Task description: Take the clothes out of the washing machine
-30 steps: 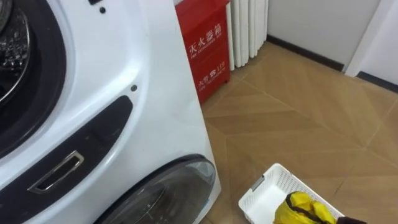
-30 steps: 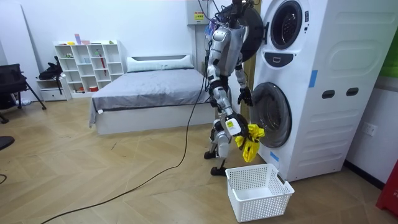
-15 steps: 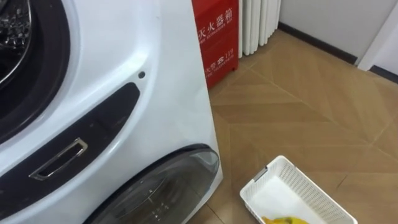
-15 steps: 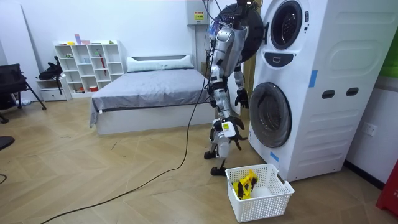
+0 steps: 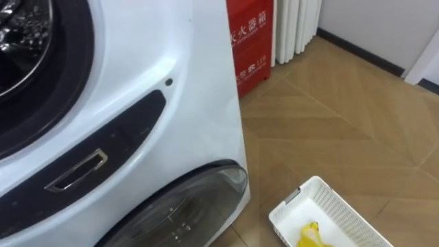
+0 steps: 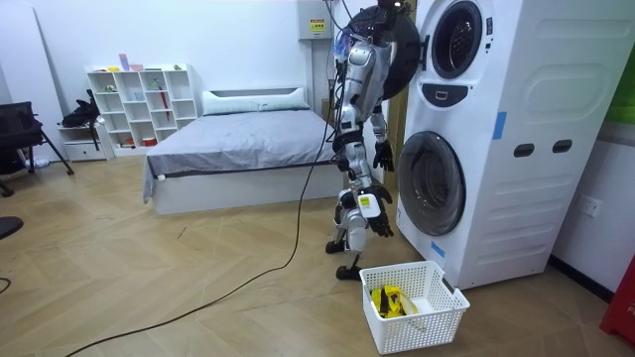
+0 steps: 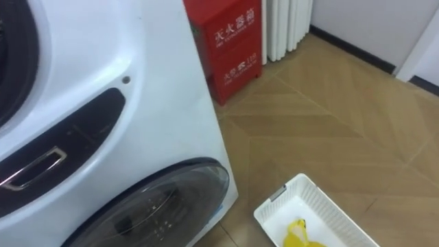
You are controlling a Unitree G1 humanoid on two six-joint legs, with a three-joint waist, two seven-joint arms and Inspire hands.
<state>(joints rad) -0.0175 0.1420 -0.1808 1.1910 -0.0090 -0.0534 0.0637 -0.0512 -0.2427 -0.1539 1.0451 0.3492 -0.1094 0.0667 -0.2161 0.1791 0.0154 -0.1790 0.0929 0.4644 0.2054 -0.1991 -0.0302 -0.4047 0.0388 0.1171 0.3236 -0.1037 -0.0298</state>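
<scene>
**In the basket by the washer: the yellow garment lies flat, right hand empty**

On the bottom of the white basket [image 6: 422,332] lies the yellow garment [image 6: 389,300], toward the basket's end on the room view's left. It is a crumpled heap, wider than tall, and I cannot tell an end that points anywhere. The basket stands on the wooden floor [image 5: 343,130], just beside the washing machine [image 6: 516,149] and its shut lower door [image 5: 185,213].

The robot stands upright facing the machine, between it and the bed [image 6: 238,149]. Its right hand [image 6: 380,226] hangs above and behind the basket, fingers loose, holding nothing. Its left hand [image 6: 382,157] hangs by the lower door; whether it is open or closed I cannot tell. A red cabinet [image 5: 250,41] and a white ribbed radiator [image 5: 295,27] stand past the machine.

A second ago the right hand held the garment above the basket. Half a second ago the garment stood taller inside it.
</scene>
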